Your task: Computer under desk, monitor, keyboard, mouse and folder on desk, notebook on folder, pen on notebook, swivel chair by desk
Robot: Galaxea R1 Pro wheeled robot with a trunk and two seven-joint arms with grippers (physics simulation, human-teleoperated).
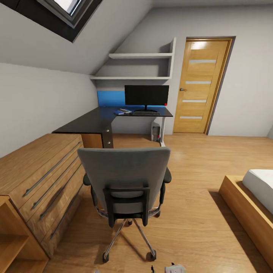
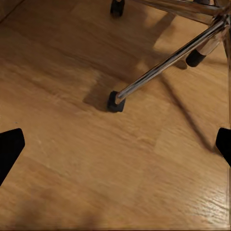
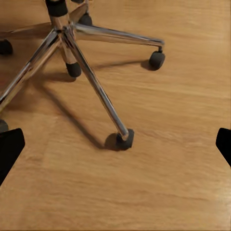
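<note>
A: Sloped grey walls and a plank floor (image 1: 197, 212): it's the bedroom, and the chair (image 1: 125, 178) stands close in front with its back toward the camera, well short of the desk (image 1: 94, 120).

B: What's on the desk?

A: At its far end the monitor (image 1: 146, 95), with the keyboard (image 1: 146, 113) just in front of it. Something small lies beside the keyboard, too small to name. The computer (image 1: 156, 131) sits below. The seat is hidden by the chair's back, so I can't tell whether the folder lies there.

B: How would the chair handle?

A: It's probably heavy but free-rolling on its castors (image 3: 124, 139), and it swivels, so an off-centre push would likely spin it. I'd grip the stiff top edge of the back, or both armrests, for a straight roll.

B: And the grippers?

A: The left gripper (image 2: 115, 149) and the right gripper (image 3: 115, 149) show only dark fingertips at each wrist frame's edges, spread wide with nothing between them, above bare floor near the chrome legs.
</note>
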